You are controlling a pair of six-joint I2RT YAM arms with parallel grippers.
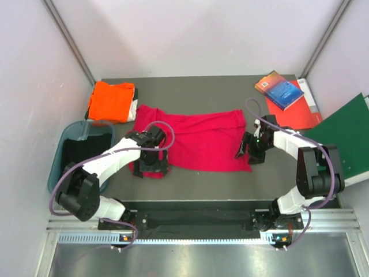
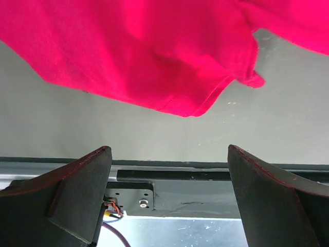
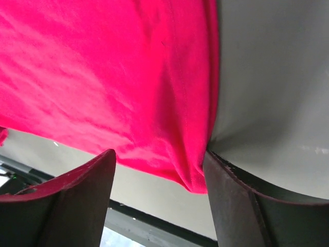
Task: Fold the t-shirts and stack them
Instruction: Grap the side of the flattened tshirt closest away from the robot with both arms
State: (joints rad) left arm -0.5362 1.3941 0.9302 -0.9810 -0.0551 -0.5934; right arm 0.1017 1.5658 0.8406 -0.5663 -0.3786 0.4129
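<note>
Top external: crimson t-shirt [image 1: 202, 141] centre, orange t-shirt [image 1: 110, 101] ten o'clock; left gripper [image 2: 169, 149] agape; right gripper [image 3: 159, 154] astride crimson hem, grip unclear.

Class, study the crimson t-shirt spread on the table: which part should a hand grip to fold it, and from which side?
The crimson t-shirt lies flat and wide, so only its edges can be pinched. Probably take its two near corners, coming in low from the near side.
</note>
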